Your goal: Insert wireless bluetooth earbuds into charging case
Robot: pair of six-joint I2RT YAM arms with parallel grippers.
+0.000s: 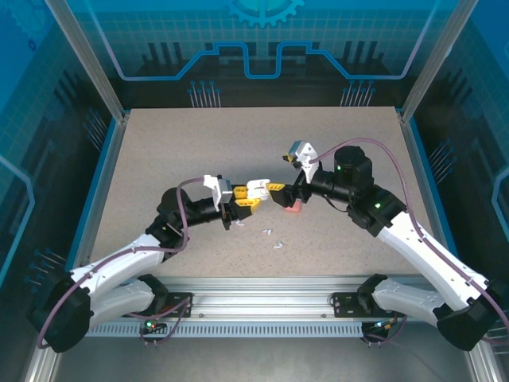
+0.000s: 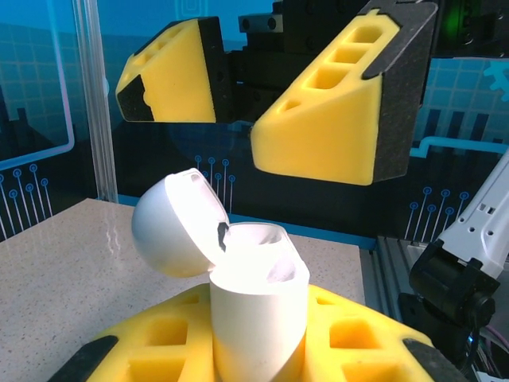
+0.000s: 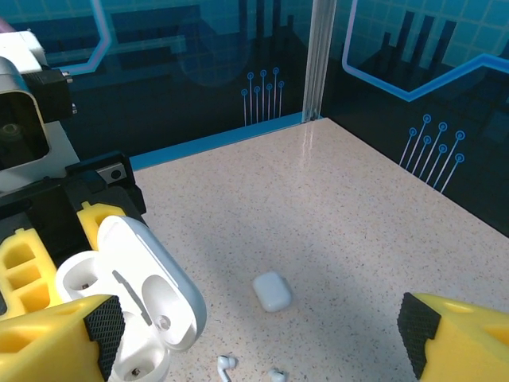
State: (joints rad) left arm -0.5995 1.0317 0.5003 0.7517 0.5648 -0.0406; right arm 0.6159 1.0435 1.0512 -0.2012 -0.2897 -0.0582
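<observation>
My left gripper (image 1: 253,196) (image 2: 258,354) is shut on a white charging case (image 2: 258,318) (image 1: 256,189) (image 3: 131,318) and holds it upright above the table. The case's lid (image 2: 171,227) is swung open. Both wells look empty in the right wrist view. My right gripper (image 1: 275,193) (image 3: 258,330) (image 2: 238,103) is open with nothing in it. It hovers just beyond the open case, with one yellow finger (image 2: 334,119) on either side above it. Two white earbuds (image 3: 226,367) (image 3: 277,374) (image 1: 267,232) (image 1: 278,243) lie on the table below.
A closed white case (image 3: 272,290) rests on the table past the two earbuds. A small salmon-pink item (image 1: 293,208) lies under the right gripper. The speckled table (image 1: 199,143) is bounded by blue rails and glass walls, with a corner post (image 3: 318,56).
</observation>
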